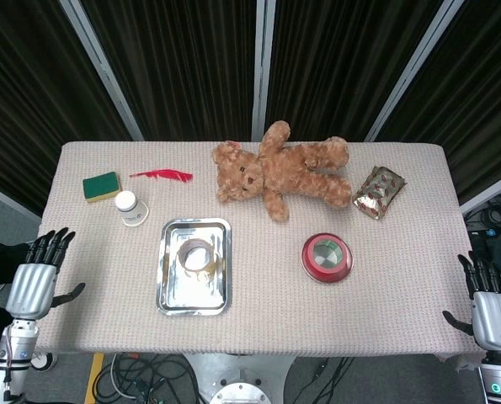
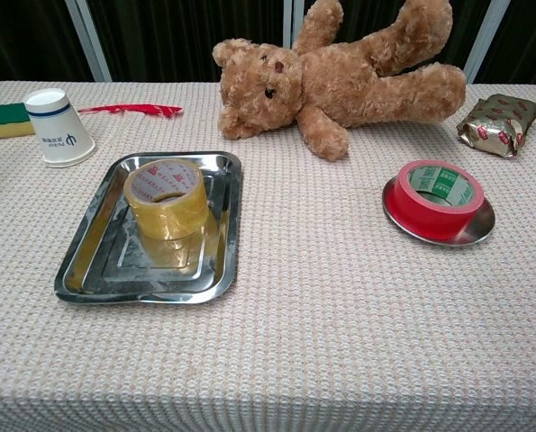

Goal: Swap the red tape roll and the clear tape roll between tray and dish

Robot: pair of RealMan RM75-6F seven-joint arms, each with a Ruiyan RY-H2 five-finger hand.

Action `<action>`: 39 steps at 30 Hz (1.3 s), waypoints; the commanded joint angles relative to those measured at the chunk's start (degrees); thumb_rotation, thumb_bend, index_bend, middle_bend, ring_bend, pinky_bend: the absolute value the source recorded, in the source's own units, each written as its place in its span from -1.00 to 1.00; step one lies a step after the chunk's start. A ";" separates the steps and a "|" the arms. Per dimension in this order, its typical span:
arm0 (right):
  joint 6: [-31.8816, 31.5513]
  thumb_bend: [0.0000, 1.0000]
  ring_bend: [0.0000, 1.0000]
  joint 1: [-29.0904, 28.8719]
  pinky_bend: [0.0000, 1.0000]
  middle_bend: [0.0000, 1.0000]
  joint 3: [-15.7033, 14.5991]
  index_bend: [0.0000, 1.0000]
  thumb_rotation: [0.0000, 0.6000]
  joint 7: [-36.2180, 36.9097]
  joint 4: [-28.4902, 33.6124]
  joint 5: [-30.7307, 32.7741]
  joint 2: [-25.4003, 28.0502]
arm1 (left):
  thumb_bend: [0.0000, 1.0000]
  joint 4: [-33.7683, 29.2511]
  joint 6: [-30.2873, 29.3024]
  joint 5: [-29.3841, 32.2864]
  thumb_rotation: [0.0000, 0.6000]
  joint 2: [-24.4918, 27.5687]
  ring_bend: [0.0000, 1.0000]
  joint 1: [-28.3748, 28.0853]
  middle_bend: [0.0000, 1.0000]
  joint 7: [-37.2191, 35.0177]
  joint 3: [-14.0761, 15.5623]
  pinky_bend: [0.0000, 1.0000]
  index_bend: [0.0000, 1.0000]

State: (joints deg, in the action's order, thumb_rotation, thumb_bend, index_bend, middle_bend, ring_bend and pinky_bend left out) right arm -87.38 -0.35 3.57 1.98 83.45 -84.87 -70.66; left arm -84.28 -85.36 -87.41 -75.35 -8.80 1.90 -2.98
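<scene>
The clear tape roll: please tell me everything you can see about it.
The clear tape roll is a wide ring of yellowish, see-through tape wound on a white core with red print inside. It lies flat, hole up, in the metal tray, toward the tray's far end, and its side mirrors in the shiny tray floor. Only the tray touches it. Neither hand is near it; both stay at the table's edges in the head view.

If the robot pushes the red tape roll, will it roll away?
Probably not. The red tape roll lies flat on its side in the small round metal dish, so a push would likely slide it rather than roll it. Stood on edge, it could roll. It looks stiff, so it should keep its ring shape when lifted.
</scene>
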 commanded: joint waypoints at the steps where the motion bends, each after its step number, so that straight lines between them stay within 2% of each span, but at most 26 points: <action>1: 0.01 -1.00 -1.00 0.00 -1.00 -1.00 0.02 -1.00 1.00 0.00 0.05 0.03 0.05 | -0.72 0.08 -0.11 -0.05 1.00 -0.05 -1.00 0.06 -0.95 -0.27 0.02 -0.82 -0.91; 9: 2.86 -1.00 -1.00 -1.53 -1.00 -1.00 -0.24 -1.00 1.00 -1.09 2.83 -0.28 1.36 | -0.72 -0.32 0.30 -0.64 1.00 0.34 -1.00 -0.26 -0.95 -0.42 0.27 -0.82 -0.91; 18: 13.95 -1.00 -1.00 -10.54 -1.00 -1.00 1.85 -1.00 1.00 -10.34 10.26 -0.79 3.38 | -0.72 1.10 0.15 -0.72 1.00 -0.70 -1.00 -0.01 -0.95 -1.74 0.64 -0.82 -0.91; 25: 26.12 -1.00 -1.00 -20.23 -1.00 -1.00 5.36 -1.00 1.00 -19.14 13.00 4.49 1.39 | -0.72 1.52 0.10 -0.40 1.00 -0.82 -1.00 0.13 -0.95 -2.91 0.52 -0.82 -0.91; 29: 31.74 -1.00 -1.00 -24.79 -1.00 -1.00 6.33 -1.00 1.00 -24.69 13.02 8.91 -0.69 | -0.72 1.18 -0.06 -0.68 1.00 -0.39 -1.00 0.14 -0.95 -3.42 0.55 -0.82 -0.91; 39: 37.49 -1.00 -1.00 -31.41 -1.00 -1.00 6.52 -1.00 1.00 -30.86 10.77 17.75 -5.68 | -0.72 2.32 -0.84 -0.84 1.00 -0.96 -1.00 0.28 -0.95 -5.25 0.24 -0.82 -0.91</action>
State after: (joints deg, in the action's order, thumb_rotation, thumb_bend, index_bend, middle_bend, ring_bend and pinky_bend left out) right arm -50.52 -31.16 10.07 -28.31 94.75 -67.90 -75.68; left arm -82.00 -86.15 -88.21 -76.28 -8.54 -3.31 -2.73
